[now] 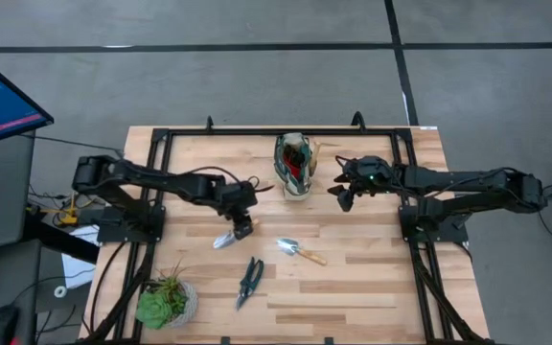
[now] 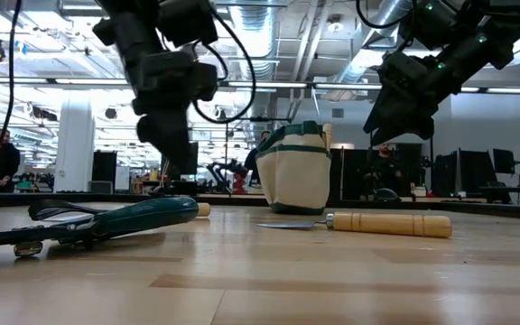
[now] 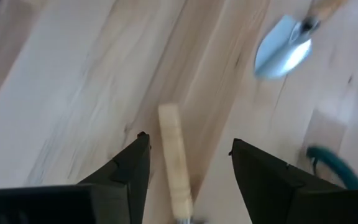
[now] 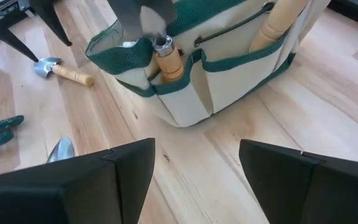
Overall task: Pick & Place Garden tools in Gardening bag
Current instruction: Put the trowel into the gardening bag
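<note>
My left gripper, fingers spread, hung directly over the silver-headed, wooden-handled trowel, its handle running lengthwise between them.

1. The high view is evenly lit from above; the table is bright, and the arms cast only soft, short shadows.
2. The low view is backlit: ceiling lights glare in the room behind, so both arms read as near-silhouettes.
3. In the low view the shears close to the lens are soft, and the tabletop shows a pale sheen.
4. The left wrist view is blurred throughout; the trowel blade smears and shines.
5. The right wrist view is bright, with the bag fairly clear and a blurred smear at its top.
</note>
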Tool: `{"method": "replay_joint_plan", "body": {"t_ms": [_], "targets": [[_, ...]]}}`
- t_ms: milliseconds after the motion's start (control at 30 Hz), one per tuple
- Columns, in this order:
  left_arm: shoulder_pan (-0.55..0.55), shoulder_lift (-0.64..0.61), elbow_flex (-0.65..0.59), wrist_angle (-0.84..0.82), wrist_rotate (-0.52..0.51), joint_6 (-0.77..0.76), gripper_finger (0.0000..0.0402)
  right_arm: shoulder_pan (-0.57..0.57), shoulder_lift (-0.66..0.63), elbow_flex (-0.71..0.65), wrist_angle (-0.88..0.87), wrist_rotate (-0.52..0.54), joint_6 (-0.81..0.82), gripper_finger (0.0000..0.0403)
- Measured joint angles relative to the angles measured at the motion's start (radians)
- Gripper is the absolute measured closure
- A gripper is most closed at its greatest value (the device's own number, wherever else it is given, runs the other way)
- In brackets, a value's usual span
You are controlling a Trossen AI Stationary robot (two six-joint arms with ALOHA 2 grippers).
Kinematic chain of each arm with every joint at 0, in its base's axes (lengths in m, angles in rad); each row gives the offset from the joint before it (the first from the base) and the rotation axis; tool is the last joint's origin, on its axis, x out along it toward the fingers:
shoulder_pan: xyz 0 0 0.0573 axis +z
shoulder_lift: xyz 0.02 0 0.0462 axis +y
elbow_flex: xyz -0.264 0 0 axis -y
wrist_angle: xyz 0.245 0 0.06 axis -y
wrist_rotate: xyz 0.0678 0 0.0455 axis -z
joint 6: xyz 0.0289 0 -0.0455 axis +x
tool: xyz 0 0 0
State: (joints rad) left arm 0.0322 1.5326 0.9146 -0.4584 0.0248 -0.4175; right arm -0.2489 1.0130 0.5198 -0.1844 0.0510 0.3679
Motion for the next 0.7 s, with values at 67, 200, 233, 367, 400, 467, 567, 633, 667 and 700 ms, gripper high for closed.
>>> {"method": "replay_joint_plan", "body": {"t_ms": [67, 200, 233, 367, 400, 467, 567, 633, 667, 700], "targets": [[-0.004, 0.011, 0.000, 0.037, -0.003, 0.014, 0.0216, 0.000, 0.000, 0.000, 0.000, -0.002, 0.000, 0.0177], [-0.010, 0.050, 0.000, 0.041, -0.034, 0.041, 0.0215, 0.000, 0.000, 0.000, 0.000, -0.002, 0.000, 0.0177], [-0.010, 0.061, 0.000, 0.040, -0.037, 0.043, 0.0215, 0.000, 0.000, 0.000, 0.000, -0.002, 0.000, 0.0177], [-0.009, 0.109, 0.000, 0.052, -0.045, 0.045, 0.0215, 0.000, 0.000, 0.000, 0.000, -0.002, 0.000, 0.0177], [-0.009, 0.123, 0.000, 0.057, -0.044, 0.046, 0.0215, 0.000, 0.000, 0.000, 0.000, -0.002, 0.000, 0.0177], [-0.011, 0.150, 0.000, 0.059, -0.044, 0.049, 0.0215, 0.000, 0.000, 0.000, -0.001, -0.002, 0.000, 0.0177], [-0.012, 0.196, 0.000, 0.067, -0.044, 0.078, 0.0215, 0.000, 0.000, 0.000, -0.005, -0.002, 0.000, 0.0177], [-0.012, 0.219, 0.002, 0.077, -0.050, 0.092, 0.0215, 0.000, 0.000, 0.000, -0.006, -0.003, 0.000, 0.0177], [-0.011, 0.229, 0.005, 0.083, -0.050, 0.098, 0.0215, 0.000, 0.000, 0.000, -0.007, -0.004, 0.000, 0.0177], [-0.011, 0.234, 0.005, 0.083, -0.056, 0.105, 0.0215, 0.000, 0.000, 0.000, -0.009, -0.007, 0.000, 0.0177]]}}
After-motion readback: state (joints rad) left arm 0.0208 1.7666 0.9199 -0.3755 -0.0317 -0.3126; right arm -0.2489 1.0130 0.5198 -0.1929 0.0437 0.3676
